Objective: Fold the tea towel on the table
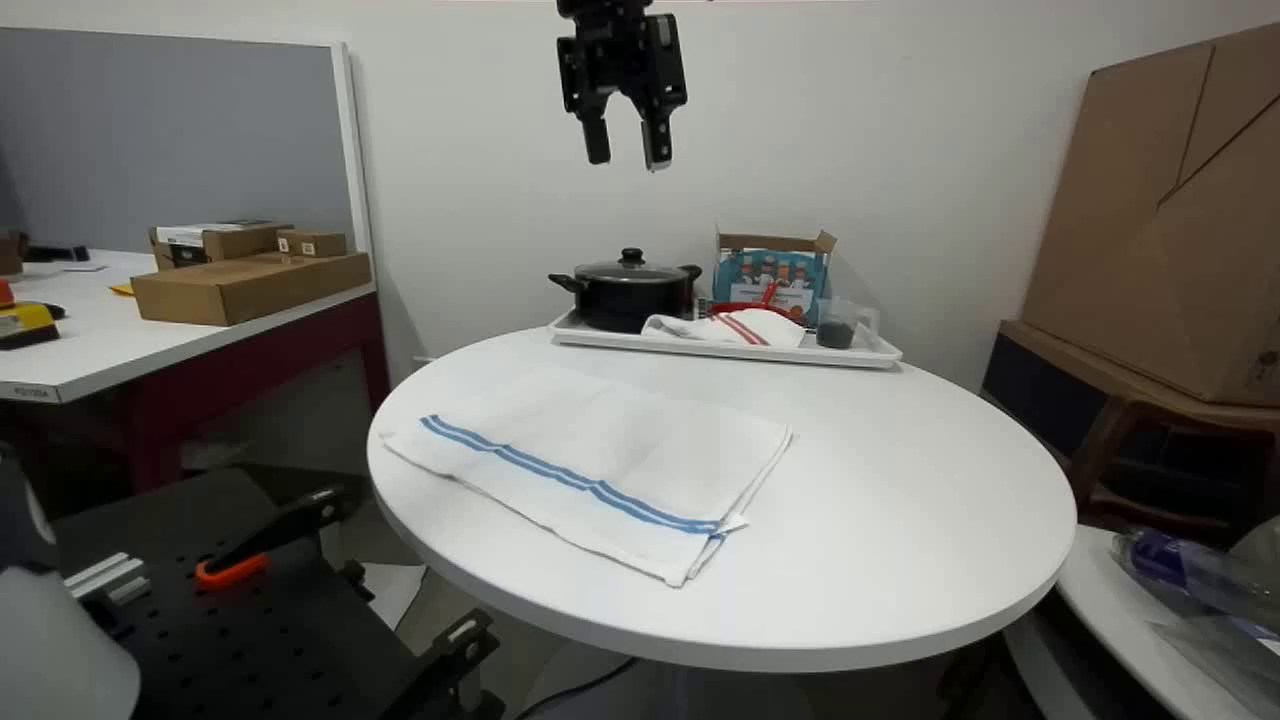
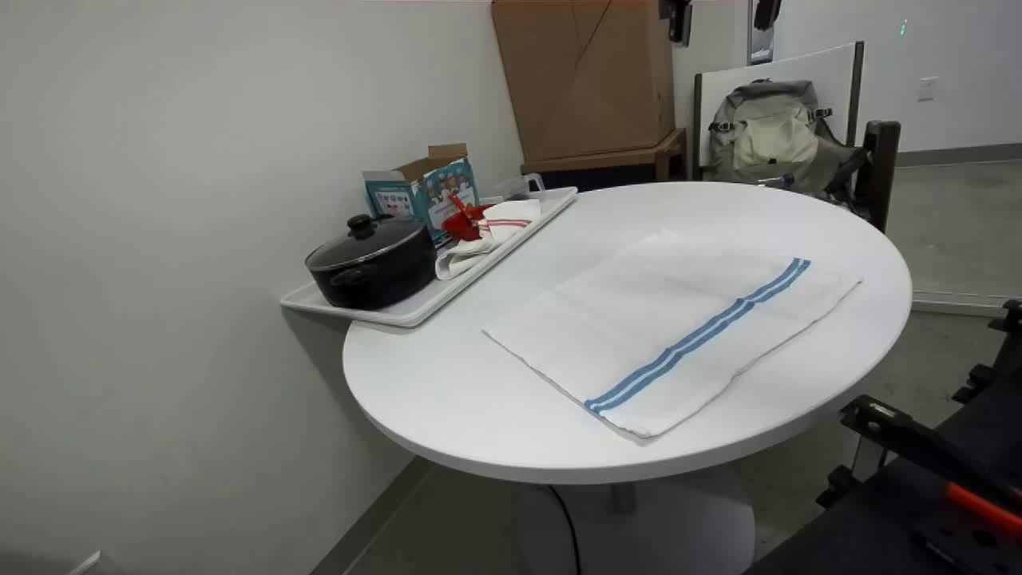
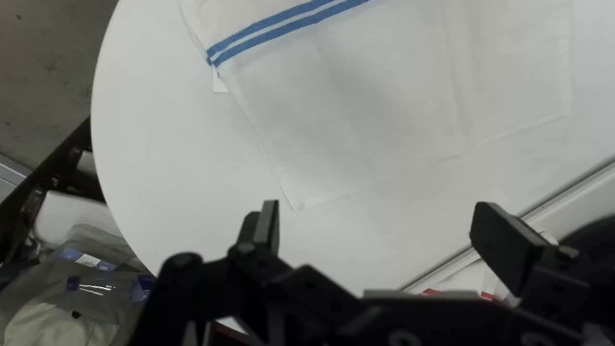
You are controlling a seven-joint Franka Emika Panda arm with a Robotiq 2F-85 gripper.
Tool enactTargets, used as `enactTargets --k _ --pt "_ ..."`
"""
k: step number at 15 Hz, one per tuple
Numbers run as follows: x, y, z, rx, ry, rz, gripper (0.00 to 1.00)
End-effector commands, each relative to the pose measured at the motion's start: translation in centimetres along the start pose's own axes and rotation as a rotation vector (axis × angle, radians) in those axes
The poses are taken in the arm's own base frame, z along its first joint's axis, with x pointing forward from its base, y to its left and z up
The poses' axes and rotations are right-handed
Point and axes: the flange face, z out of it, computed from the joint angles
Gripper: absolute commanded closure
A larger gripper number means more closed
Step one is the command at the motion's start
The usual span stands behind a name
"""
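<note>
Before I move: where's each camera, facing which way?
In an exterior view: off the robot, looking across the table at the tray; fingers hang at the top; lower left, a white part, perhaps the robot's.
In an exterior view: off the robot, looking along the wall toward the backpack; fingers cut off at top.
Wrist view: on the wrist, looking down at the blue-striped towel; fingers spread at the bottom.
Both exterior views share blue-striped towel, table, tray and fingers.
</note>
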Motion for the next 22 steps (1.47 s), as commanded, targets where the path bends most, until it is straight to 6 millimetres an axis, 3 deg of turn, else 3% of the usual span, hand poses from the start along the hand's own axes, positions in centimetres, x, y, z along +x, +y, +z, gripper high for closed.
enactTargets --k 1,5,12,22 --pt "0.0 0.0 -0.1 0.0 -0.001 0.0 0.0" --pt "-0.7 1.9 4.7 0.03 -0.065 0.034 0.0" --pt "-3.1 8.0 14.5 -0.012 -0.094 0.175 0.0" --pt "-6.4 15.6 23.0 -0.005 -0.256 0.311 0.0"
